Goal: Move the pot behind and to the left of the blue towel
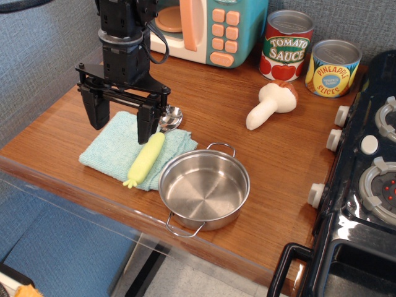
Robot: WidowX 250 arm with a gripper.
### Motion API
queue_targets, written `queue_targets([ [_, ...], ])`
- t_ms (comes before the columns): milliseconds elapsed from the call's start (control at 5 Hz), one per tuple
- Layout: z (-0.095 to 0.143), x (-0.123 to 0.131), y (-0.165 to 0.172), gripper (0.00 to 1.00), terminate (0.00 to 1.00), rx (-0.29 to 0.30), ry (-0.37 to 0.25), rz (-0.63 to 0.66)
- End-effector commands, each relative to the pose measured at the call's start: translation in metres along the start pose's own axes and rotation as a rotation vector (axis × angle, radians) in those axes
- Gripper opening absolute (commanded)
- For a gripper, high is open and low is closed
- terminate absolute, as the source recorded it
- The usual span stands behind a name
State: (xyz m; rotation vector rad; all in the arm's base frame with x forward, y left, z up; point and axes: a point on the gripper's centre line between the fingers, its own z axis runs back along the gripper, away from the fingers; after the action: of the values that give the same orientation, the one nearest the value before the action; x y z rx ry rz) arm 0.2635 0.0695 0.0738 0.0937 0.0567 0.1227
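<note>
A wooden counter point(247, 185) is seen filling most of the view, bounded on the right by a dark toy stove point(365, 204) with white knobs along its edge. At the back, a teal and peach toy microwave point(207, 28) is set against the grey wall. The black robot arm's gripper point(119, 117) is held above the blue towel point(114, 148), its two fingers spread wide apart and nothing gripped between them; the right-hand finger as pictured is placed just beside the upper end of a yellow-green toy vegetable. The pot point(205, 189) is found on the counter near the front edge, to the right of the towel and touching or just overlapping its right corner, upright and empty, with one wire handle turned toward the back and one toward the front. The towel is laid flat at the left part of the counter, and the toy vegetable is rested diagonally across it. Two cans are stood at the back right, a tomato sauce can point(286, 46) and a pineapple slices can point(334, 68). A toy mushroom point(271, 105) is laid on its side in front of them, and a small metal spoon point(171, 117) is partly hidden behind the gripper
</note>
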Motion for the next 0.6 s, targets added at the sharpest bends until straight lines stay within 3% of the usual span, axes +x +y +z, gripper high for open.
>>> queue_targets([
  [0, 0.000, 0.000, 0.000, 1.00, 0.00, 0.000, 0.000, 0.000],
  [400, -0.013, 0.006, -0.034, 1.00, 0.00, 0.007, 0.000, -0.099],
])
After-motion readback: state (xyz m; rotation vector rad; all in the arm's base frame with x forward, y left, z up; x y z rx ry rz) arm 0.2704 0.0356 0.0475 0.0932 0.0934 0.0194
